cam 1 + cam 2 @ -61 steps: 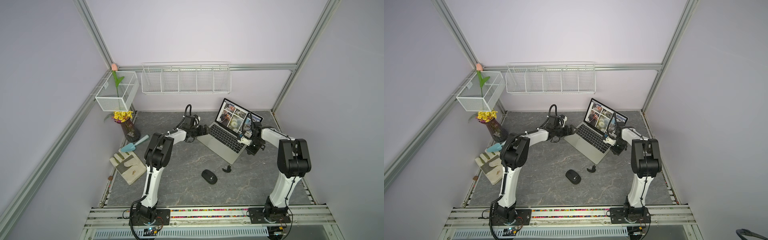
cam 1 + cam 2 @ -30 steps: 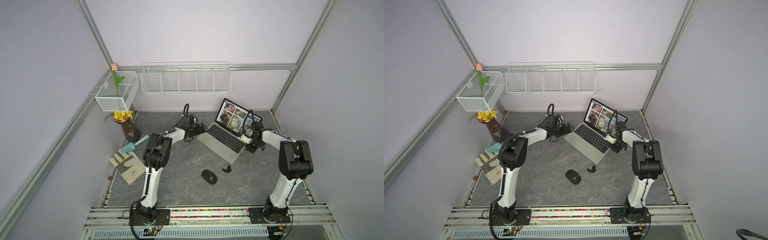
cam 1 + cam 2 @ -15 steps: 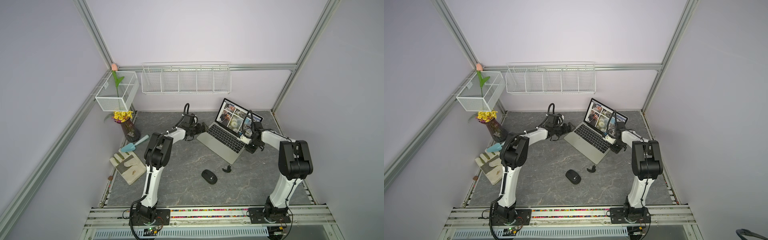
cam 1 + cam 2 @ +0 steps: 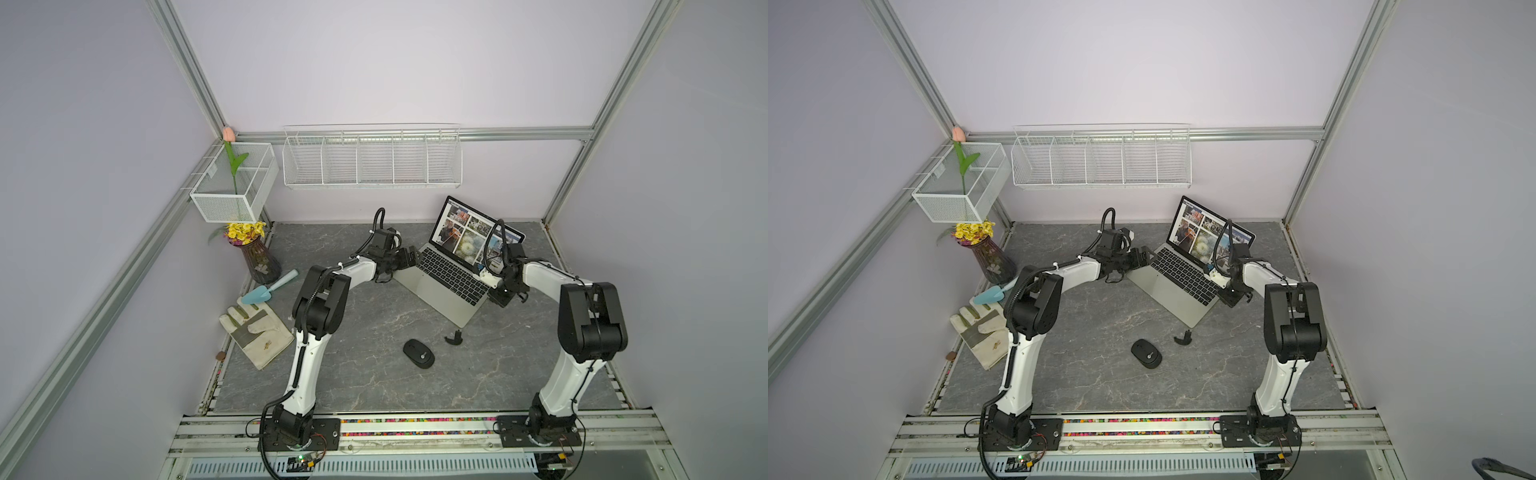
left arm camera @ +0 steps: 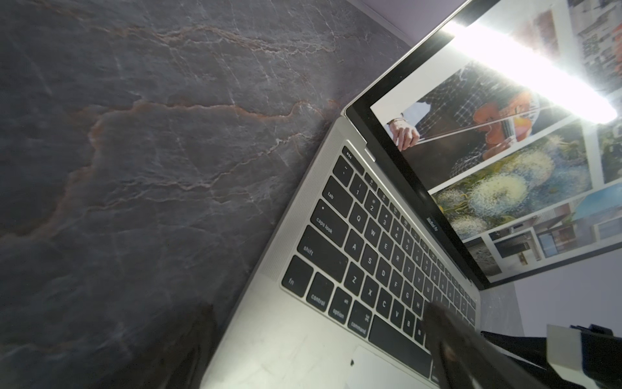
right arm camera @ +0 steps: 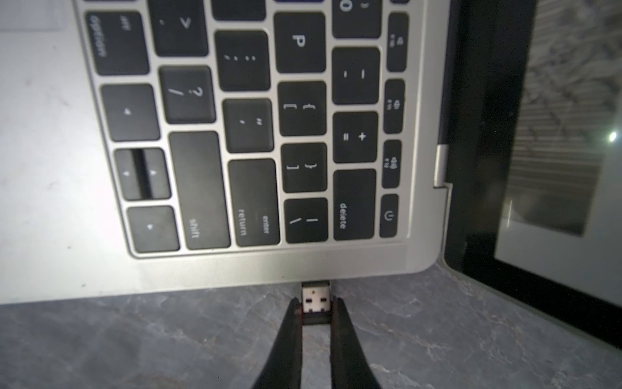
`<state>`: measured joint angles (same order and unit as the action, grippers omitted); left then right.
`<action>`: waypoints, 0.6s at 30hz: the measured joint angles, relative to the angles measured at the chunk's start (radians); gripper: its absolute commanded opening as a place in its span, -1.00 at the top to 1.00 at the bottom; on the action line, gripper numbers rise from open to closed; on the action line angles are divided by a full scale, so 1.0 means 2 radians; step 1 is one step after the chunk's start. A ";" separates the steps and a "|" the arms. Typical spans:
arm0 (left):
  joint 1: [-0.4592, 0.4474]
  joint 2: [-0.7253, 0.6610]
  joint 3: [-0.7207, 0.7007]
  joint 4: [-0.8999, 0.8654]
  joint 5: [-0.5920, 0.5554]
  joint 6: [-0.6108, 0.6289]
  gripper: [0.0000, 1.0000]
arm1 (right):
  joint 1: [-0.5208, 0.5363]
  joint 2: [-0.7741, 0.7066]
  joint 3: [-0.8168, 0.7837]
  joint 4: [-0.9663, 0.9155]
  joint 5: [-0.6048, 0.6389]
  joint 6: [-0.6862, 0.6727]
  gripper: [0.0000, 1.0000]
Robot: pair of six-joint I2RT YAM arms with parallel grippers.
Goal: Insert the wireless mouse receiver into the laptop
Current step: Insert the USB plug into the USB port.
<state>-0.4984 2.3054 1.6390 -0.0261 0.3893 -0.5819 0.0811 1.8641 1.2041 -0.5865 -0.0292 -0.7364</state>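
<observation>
Right wrist: right end effector (image 6: 315, 304) pinches receiver (image 6: 315, 298) at laptop (image 6: 50, 168) edge.

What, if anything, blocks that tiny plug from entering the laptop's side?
Nothing visible. The right gripper pinches the wireless mouse receiver, whose metal end reaches the side edge of the laptop, with only bare tabletop around. The port itself is hidden beneath that edge, so alignment cannot be told.

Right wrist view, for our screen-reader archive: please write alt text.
The right end effector pinches the wireless mouse receiver, its metal plug tip at the side edge of the laptop near the delete key. Grey marbled tabletop lies beneath.
</observation>
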 measured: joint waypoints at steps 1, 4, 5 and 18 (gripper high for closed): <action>0.000 0.001 0.001 0.000 0.000 0.001 -0.99 | 0.001 0.000 0.000 0.000 0.000 0.001 0.87; -0.001 0.004 0.003 0.002 0.000 0.004 -0.99 | 0.004 0.000 0.000 -0.001 0.005 0.001 0.87; -0.001 0.004 0.004 0.002 -0.001 0.005 -0.98 | 0.006 0.000 0.000 -0.003 0.007 0.001 0.87; -0.003 0.004 0.004 0.003 -0.008 0.007 -0.99 | 0.009 0.001 0.000 -0.008 0.022 -0.016 0.87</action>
<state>-0.5045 2.3135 1.6463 -0.0204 0.3740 -0.5674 0.0994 1.8668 1.2045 -0.6029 0.0151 -0.7677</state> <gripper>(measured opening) 0.992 0.143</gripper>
